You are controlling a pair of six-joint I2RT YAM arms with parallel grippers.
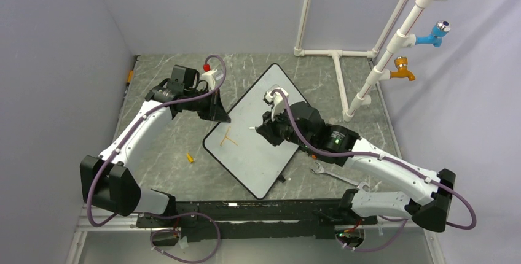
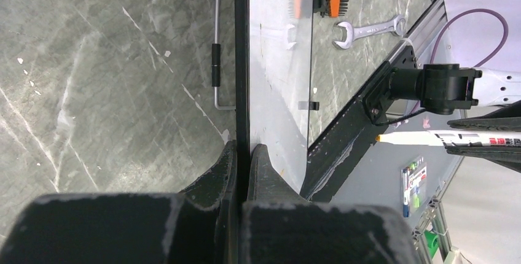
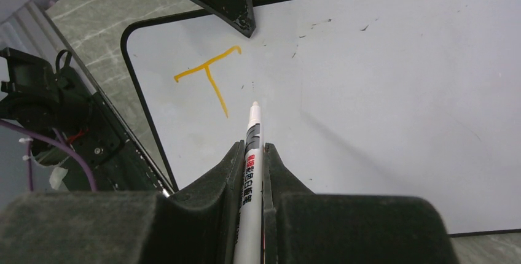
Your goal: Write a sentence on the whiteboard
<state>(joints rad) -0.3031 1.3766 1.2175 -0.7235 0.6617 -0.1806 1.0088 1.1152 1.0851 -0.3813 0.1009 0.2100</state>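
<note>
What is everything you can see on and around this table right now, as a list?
whiteboard: one, white with black rim, table centre, angled
sentence: just one letter T, orange, near the board's corner
marker: one, white body, in the right gripper, tip near the T
small cap-like piece: one, orange, on the table left of the board
wrench: one, silver, on the table right of the board
hex key set: one, black keys in an orange holder, near the wrench
pipe frame: one, white, far right
taps: two, blue and orange, on the pipes
table: one, grey marbled
left gripper: one, black, clamped on the board's edge
right gripper: one, black, closed on the marker
</note>
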